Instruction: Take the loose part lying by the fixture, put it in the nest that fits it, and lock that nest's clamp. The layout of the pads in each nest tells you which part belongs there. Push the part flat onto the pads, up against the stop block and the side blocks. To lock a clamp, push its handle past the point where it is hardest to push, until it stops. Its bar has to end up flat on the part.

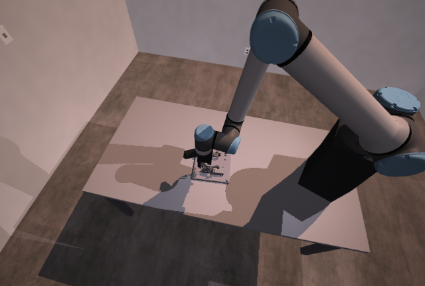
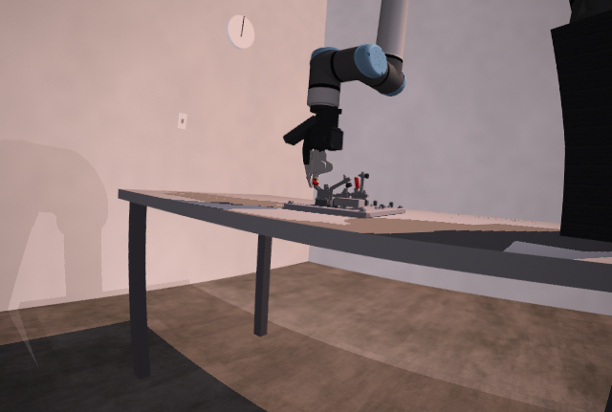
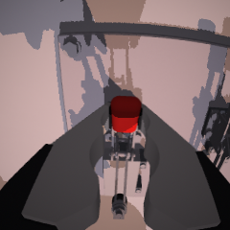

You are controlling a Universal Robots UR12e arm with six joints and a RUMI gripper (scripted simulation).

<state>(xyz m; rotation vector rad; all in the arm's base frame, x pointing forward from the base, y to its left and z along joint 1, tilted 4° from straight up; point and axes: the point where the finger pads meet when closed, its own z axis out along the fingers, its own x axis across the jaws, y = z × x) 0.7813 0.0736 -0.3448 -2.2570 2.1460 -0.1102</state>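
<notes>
Arm (image 1: 329,80): runs from the right edge of the top view to mid-frame, wrist pointing down over the fixture.
Surface (image 1: 144,121): pale top on dark legs, carrying the fixture near its middle; broad shadows across it.
Fixture (image 2: 345,207): flat grey plate with two clamps, right of centre in the exterior view, directly under the wrist.
Claw (image 3: 124,126): clenched on the red grip of the nearer clamp's handle; both fingers fill the lower half of the wrist view, one either side of the grip.
Handle (image 2: 315,182): red-tipped, at the left end of the fixture in the exterior view, raised and leaning away from the plate; its linkage runs down the middle of the wrist view below the grip.
Second clamp (image 2: 357,182): red-tipped, to the right of the first, apart from the claw, untouched.
Part: not plainly separable from the fixture in any view; judged to lie in the nest under the gripped clamp, but seating on pads and blocks cannot be confirmed.
Step in hand: locking the clamp, judged under way, since the handle is not down at a stop.
Next move: push the handle on through the stiffest point until it stops; then check that the bar lies flat on the part.
</notes>
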